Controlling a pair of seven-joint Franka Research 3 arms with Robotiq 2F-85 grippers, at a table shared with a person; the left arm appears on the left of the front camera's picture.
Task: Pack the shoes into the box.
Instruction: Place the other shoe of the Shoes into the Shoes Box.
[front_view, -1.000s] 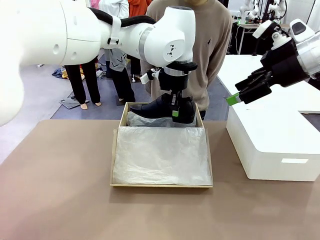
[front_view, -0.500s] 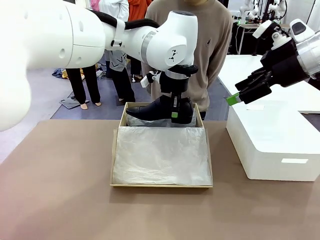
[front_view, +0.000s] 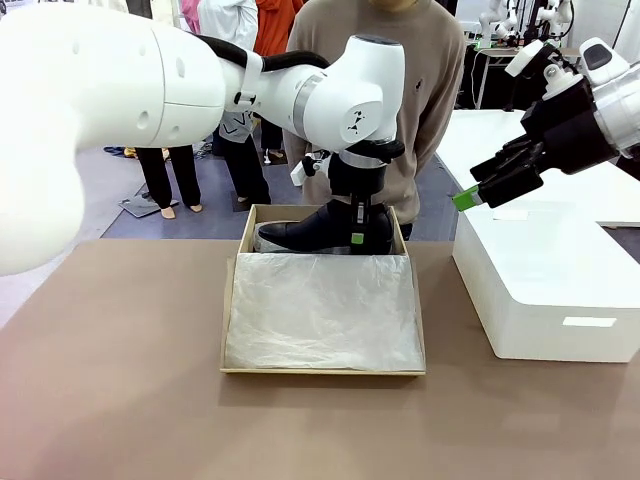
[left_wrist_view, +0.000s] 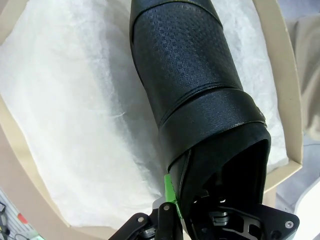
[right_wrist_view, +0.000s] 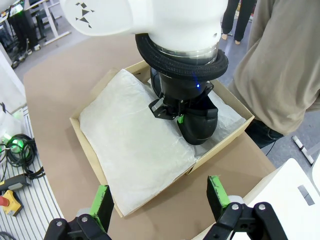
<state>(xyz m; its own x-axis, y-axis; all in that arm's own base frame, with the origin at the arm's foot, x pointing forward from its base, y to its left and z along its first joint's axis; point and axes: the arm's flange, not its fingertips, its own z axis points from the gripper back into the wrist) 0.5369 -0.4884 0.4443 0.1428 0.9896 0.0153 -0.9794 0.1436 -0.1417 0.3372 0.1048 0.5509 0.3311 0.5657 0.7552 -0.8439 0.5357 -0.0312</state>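
Note:
One glossy black shoe (front_view: 310, 232) hangs toe-left over the far end of the tan box (front_view: 231, 300). My left gripper (front_view: 357, 236) is shut on its heel collar, coming straight down from above. In the left wrist view the shoe (left_wrist_view: 190, 75) fills the middle, with a green pad (left_wrist_view: 170, 192) pressed against its opening and white tissue paper (left_wrist_view: 75, 115) beneath. More tissue (front_view: 320, 310) covers the near part of the box. My right gripper (front_view: 470, 197) is open and holds nothing, raised at the right above the white bin. From its wrist view (right_wrist_view: 160, 197) it looks down on the box (right_wrist_view: 220, 145) and the shoe (right_wrist_view: 200, 125).
A large white rectangular bin (front_view: 550, 290) stands on the table right of the box. A person in a beige sweater (front_view: 430, 90) stands just behind the box at the far edge. Bare brown tabletop (front_view: 120, 380) lies left of and in front of the box.
My left gripper has lowered the shoe a little and shifted it slightly right, deeper into the far end of the box. The right arm has stayed still.

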